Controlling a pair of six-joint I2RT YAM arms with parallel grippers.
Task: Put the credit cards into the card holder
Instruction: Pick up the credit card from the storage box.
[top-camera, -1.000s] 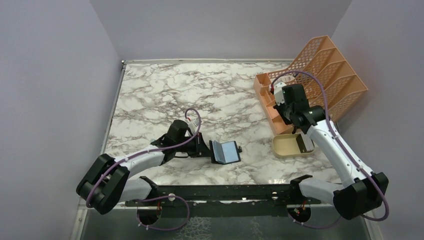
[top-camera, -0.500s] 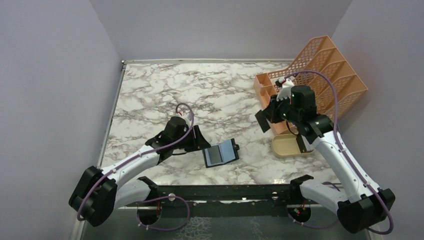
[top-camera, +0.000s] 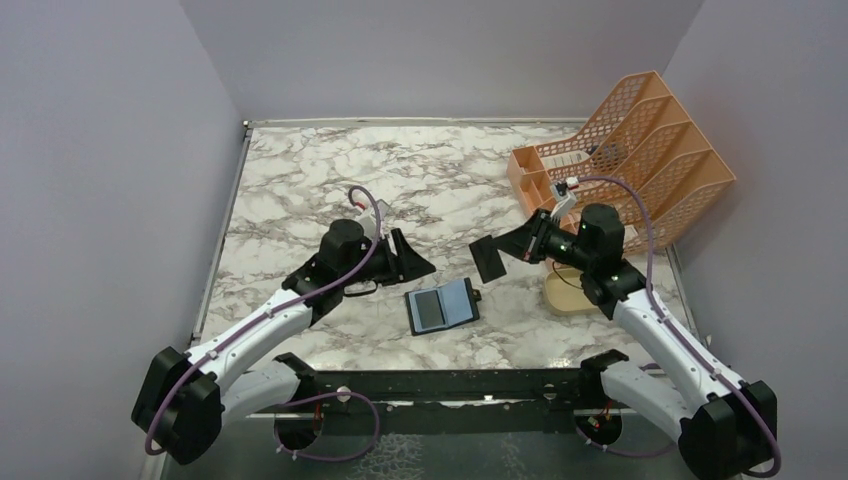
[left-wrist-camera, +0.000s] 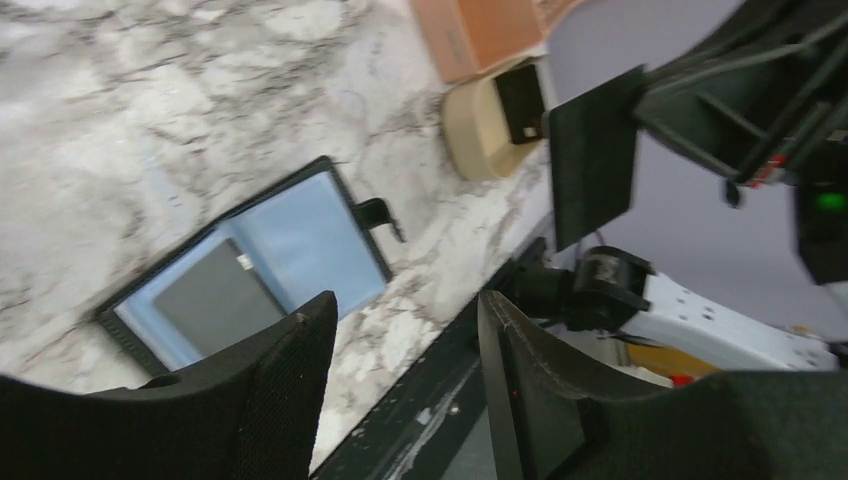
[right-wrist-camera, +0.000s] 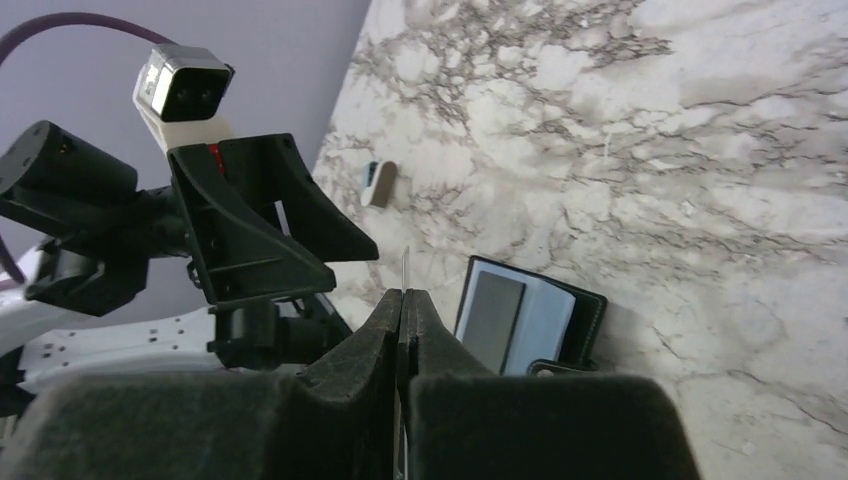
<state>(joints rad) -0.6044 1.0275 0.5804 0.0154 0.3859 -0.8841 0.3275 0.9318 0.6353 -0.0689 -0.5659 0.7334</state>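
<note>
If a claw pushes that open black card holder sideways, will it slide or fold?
Likely slides: the card holder lies flat on the smooth marble table. Looks thin and light, so it may spin. Lifted by one edge, its hinged halves would probably flop.

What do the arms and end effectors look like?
Left arm and right arm match: white tubular links between bulky black joint housings, a purple cable looping along each. The left end effector and right end effector are black, each with two wedge-shaped fingers. A white camera block tops the left wrist; a green light glows on the right.
</note>
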